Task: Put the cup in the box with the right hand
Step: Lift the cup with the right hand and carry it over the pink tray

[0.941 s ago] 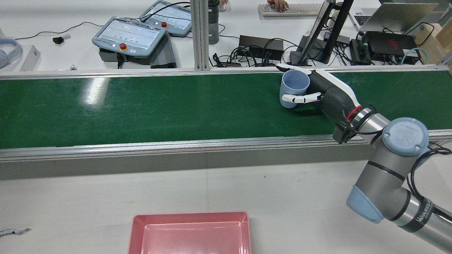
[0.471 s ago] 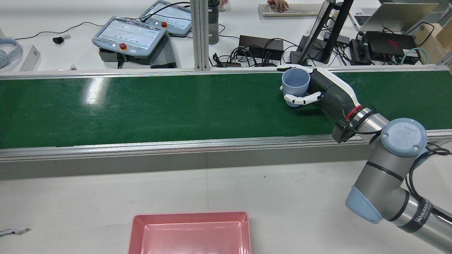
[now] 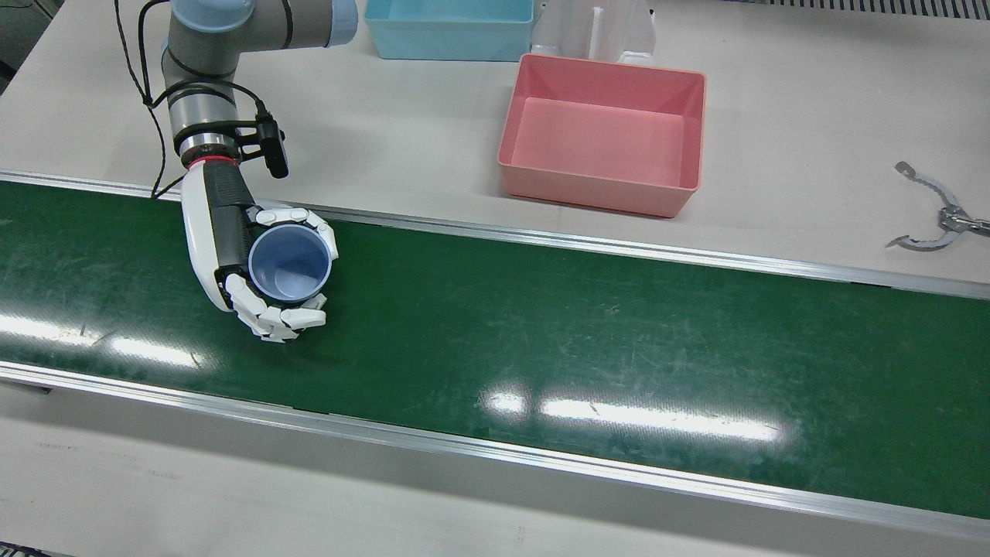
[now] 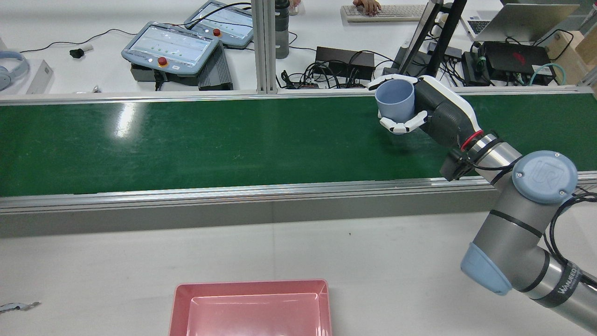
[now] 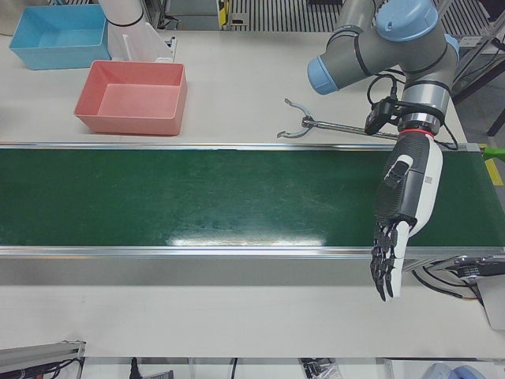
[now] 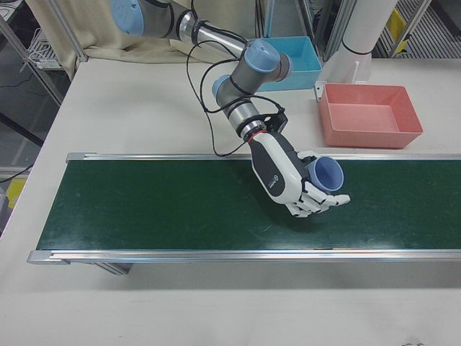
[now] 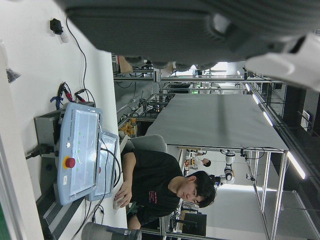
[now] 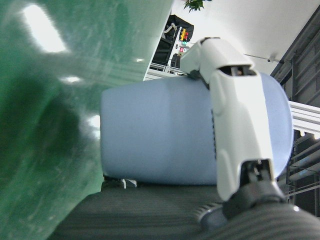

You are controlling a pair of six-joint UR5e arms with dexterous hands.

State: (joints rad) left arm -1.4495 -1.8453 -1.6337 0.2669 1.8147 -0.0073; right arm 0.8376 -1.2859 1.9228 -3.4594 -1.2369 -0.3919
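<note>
The right hand (image 3: pixel 247 263) is wrapped around a light blue cup (image 3: pixel 290 263), its white fingers (image 3: pixel 271 316) curled against the cup's wall on one side and a single white finger pressed on the other, as the right hand view shows close up (image 8: pixel 235 125). The cup stands upright with its open mouth facing up, and it looks held clear of the green belt (image 3: pixel 588 340) rather than resting on it. In the rear view the cup (image 4: pixel 395 100) sits over the far side of the belt, close to the belt's far rail.

The pink box (image 3: pixel 603 143) stands on the white tabletop (image 3: pixel 812 116) on the robot's side of the belt, well apart from the cup and with nothing inside. A blue box (image 3: pixel 448 27) stands behind it near the tabletop's edge by the pedestals. A metal tong-like tool (image 3: pixel 932 220) lies on the tabletop, off toward the left arm's end.

The left hand (image 5: pixel 402 217) hangs over the belt's operator-side rail with its fingers stretched out straight and close together, holding nothing.
</note>
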